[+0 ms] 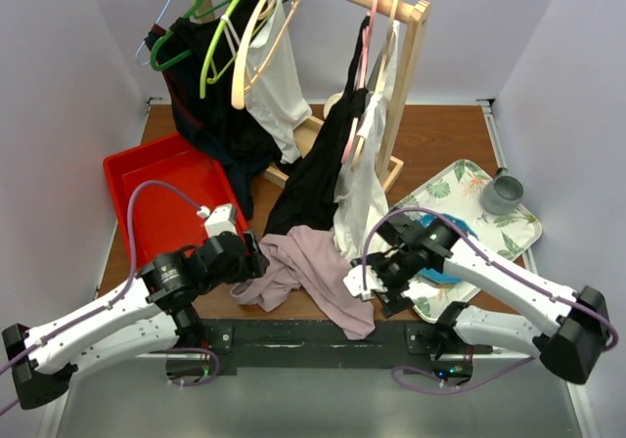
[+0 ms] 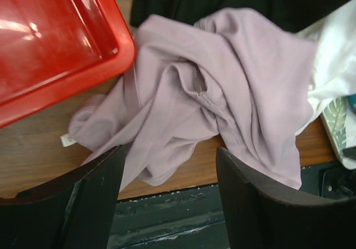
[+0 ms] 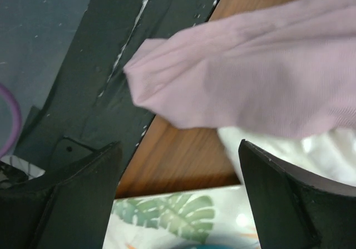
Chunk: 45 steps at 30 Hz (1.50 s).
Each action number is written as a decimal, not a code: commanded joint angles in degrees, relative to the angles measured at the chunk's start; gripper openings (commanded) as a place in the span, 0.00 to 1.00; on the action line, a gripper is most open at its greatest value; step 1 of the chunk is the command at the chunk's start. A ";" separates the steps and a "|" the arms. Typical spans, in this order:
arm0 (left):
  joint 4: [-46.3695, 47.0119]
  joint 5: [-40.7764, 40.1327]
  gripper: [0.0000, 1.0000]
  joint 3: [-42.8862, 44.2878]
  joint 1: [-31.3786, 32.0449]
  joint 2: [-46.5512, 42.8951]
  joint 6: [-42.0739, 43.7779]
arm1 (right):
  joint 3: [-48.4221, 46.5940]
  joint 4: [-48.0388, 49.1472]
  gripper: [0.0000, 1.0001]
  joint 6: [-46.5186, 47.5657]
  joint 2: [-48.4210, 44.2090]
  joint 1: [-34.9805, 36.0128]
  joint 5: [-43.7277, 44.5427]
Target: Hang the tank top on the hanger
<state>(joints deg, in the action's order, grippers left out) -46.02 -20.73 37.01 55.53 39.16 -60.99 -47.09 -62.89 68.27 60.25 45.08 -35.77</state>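
Both sets of jaws stand apart, holding nothing. My left gripper hovers over the tank top, heaped on the table by the red tray. My right gripper faces its overhanging corner, I'd guess to pinch it. The hanger hangs on the rack, well apart, so lifting likely comes first.

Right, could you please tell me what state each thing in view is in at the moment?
tank top: crumpled on the table, not gripped.
wooden hanger: hung on the rack.
left pincer: open, holding nothing.
right pincer: open, holding nothing.
grey cup: upright on the leaf-print tray.
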 commanded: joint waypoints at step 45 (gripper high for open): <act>-14.45 -21.81 0.74 31.72 -0.07 -5.84 14.76 | -30.00 44.01 0.00 -31.19 42.87 35.34 36.66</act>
<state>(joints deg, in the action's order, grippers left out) -61.82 -42.39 69.41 55.53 34.26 -45.87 -78.70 -16.84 37.47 111.48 82.43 2.39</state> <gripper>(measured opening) 0.743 0.011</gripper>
